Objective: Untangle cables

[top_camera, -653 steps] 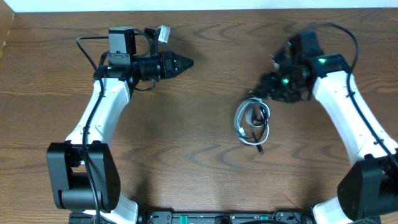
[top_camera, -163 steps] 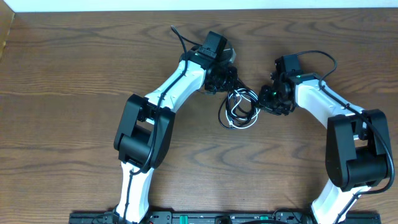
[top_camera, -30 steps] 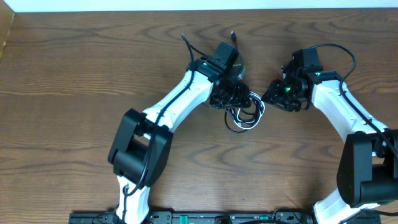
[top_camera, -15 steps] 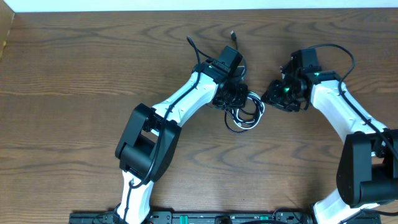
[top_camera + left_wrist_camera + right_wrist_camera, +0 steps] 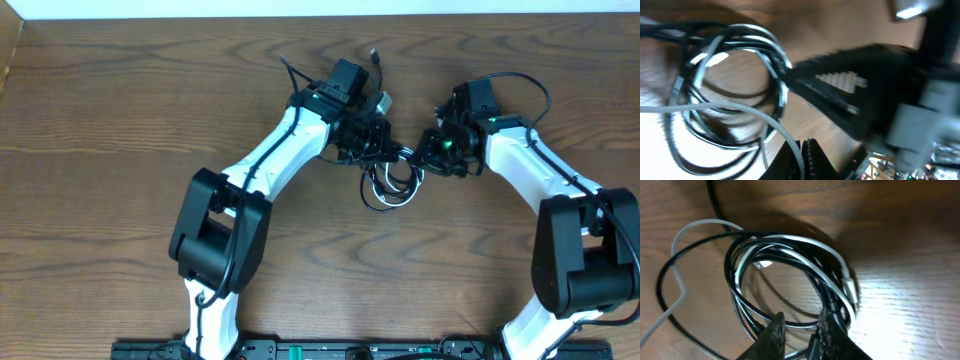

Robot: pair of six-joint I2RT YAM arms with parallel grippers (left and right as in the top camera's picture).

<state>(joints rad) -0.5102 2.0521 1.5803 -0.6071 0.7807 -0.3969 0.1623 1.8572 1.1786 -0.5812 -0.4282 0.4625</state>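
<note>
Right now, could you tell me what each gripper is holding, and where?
The left gripper seems shut on the white cable, a strand at the coil's edge. The right gripper straddles the coil's rim; grip unclear.

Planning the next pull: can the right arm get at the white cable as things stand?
Likely yes. The right gripper sits right over the tangle with its jaws apart, and the white cable lies exposed, though twined with the black cable.

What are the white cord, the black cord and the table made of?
White cord: looks like a smooth plastic or rubber coating; it bends in loops and catches light.
Black cord: likely the same, slightly shiny.
Table: looks like brown wood, or a wood-look top; grain lines show.
</note>
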